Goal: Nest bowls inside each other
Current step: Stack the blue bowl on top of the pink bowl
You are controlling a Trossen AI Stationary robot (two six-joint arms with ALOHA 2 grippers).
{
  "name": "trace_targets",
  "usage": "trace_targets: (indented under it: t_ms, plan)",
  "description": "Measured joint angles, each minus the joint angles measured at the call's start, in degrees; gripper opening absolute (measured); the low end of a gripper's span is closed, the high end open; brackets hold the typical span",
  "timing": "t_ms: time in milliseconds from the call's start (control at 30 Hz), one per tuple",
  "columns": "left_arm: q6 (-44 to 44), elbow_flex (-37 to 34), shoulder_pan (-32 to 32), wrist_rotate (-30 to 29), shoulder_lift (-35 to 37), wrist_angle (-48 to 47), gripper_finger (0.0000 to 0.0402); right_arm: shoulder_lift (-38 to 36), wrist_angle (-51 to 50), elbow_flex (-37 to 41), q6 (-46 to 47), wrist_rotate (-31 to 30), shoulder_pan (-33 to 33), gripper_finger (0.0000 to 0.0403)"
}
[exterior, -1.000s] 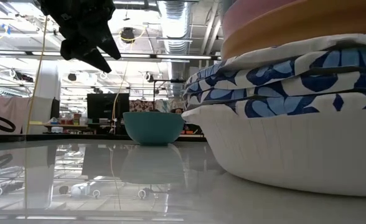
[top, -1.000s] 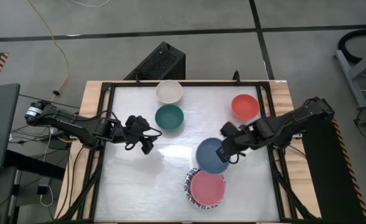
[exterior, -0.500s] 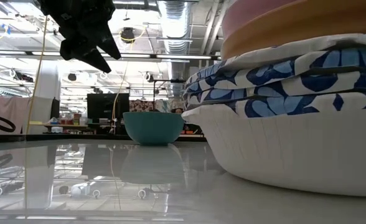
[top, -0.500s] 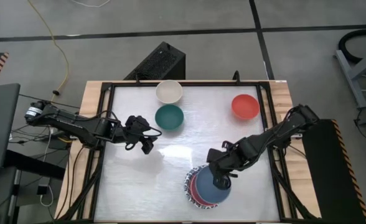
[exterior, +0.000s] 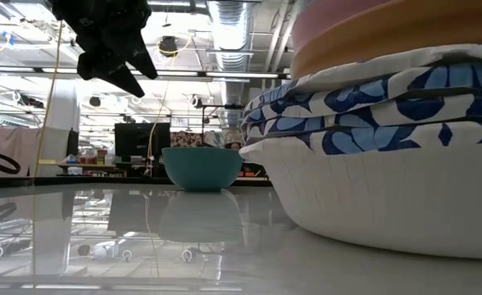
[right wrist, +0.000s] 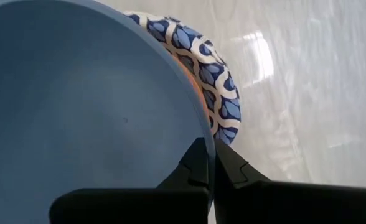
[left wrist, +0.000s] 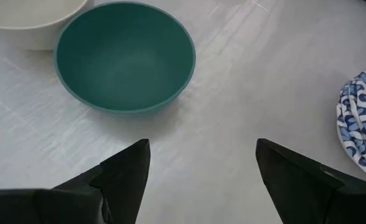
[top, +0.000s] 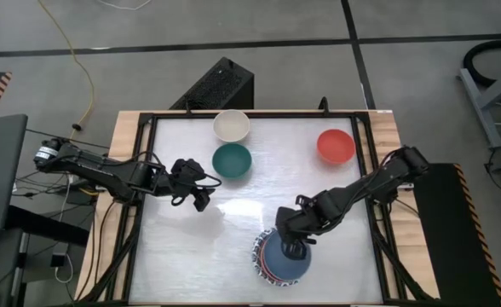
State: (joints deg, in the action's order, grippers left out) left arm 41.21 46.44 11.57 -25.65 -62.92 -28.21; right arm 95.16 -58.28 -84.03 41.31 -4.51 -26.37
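Note:
My right gripper [top: 292, 248] is shut on a plain blue bowl [top: 283, 263] held over the stack of nested bowls near the table's near edge. The stack's blue-and-white patterned rim [right wrist: 215, 81] shows beside the blue bowl [right wrist: 77, 118]. In the low view the stack [exterior: 372, 115] shows patterned, orange and pink layers; the blue bowl is above that picture. A dark green bowl [top: 232, 160], a cream-white bowl [top: 231, 125] and a red bowl [top: 336, 146] rest on their bases on the table. My left gripper [top: 201, 196] hangs open near the green bowl [left wrist: 124, 56]. My right gripper pinches the blue bowl's rim [right wrist: 203, 144], one finger inside the bowl and one outside. The fingers come from above, slanting down from the table's right. The bowl sits upright over the stack, covering the pink bowl; whether it rests in the stack cannot be told.
A black rail frame [top: 137, 213] borders the white table top [top: 191, 247]. A black box [top: 221, 85] stands behind the far edge. Open table lies between my left gripper and the stack.
My right gripper has carried the blue bowl toward the table's near edge and down, from beside the stack to over it, rolling its wrist on the way. The pink bowl, open to view a second ago, is now covered by the blue bowl.

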Motion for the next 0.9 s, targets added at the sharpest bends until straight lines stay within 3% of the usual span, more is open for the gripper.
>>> trace_targets:
  t_ms: [267, 533, 900]
  plan:
    - [0.0, 0.0, 0.0, 0.3, 0.0, -0.2, 0.0281, 0.9, 2.1, 2.5, 0.2, 1.8, 0.0, 0.0011]
    - [0.0, 0.0, 0.0, 0.4, 0.0, -0.5, 0.0281, 0.8, 2.0, 2.5, 0.1, 1.7, 0.7, 0.0060]
    - [0.0, 0.0, 0.0, 0.9, 0.0, -0.6, 0.0281, 0.1, 3.7, 2.5, -3.0, 2.2, 0.9, 0.0067]
